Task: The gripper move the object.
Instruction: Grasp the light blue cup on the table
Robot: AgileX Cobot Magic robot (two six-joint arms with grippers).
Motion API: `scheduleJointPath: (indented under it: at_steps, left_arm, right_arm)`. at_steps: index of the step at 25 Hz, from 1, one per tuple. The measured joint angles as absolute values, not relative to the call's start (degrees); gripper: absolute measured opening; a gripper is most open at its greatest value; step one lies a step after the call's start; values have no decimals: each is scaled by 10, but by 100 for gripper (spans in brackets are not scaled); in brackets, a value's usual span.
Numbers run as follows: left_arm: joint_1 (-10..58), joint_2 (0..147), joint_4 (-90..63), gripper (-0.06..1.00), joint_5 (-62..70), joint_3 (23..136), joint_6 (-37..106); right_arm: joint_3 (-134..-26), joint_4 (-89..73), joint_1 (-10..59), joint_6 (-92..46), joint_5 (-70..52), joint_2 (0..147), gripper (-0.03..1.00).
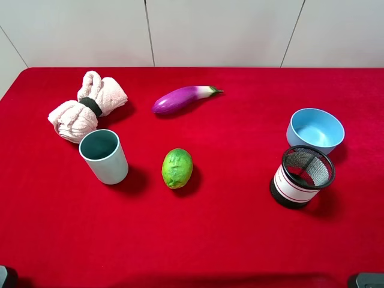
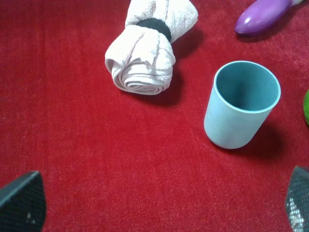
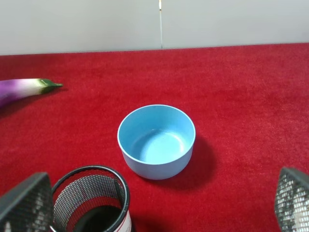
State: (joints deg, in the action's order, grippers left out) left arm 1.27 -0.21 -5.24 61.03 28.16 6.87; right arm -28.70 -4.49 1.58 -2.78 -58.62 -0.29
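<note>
We are looking out past the left tool (image 2: 159,208): its two dark fingers (image 2: 21,203) are sitting wide apart and gripping nothing. The pale blue-green cup (image 2: 239,108) is standing upright on the red desk (image 2: 72,145) out ahead of this tool, clear of both fingers. A rolled pink towel (image 2: 145,58) is lying ahead too, near the cup but apart from it, and a purple eggplant (image 2: 263,17) is lying farther off. The right tool (image 3: 158,205) is gaping just as wide, also empty, with a black mesh cup (image 3: 91,200) standing close by one finger and a light-blue bowl (image 3: 157,142) sitting just beyond.
</note>
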Motion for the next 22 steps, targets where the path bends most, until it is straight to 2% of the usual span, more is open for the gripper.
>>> scheduleJointPath:
  at_steps: [22]
  left_arm:
    - [13,-2,-52,99,611,293,69]
  right_arm:
    - [-287,-45,16,-28,-586,-3,69]
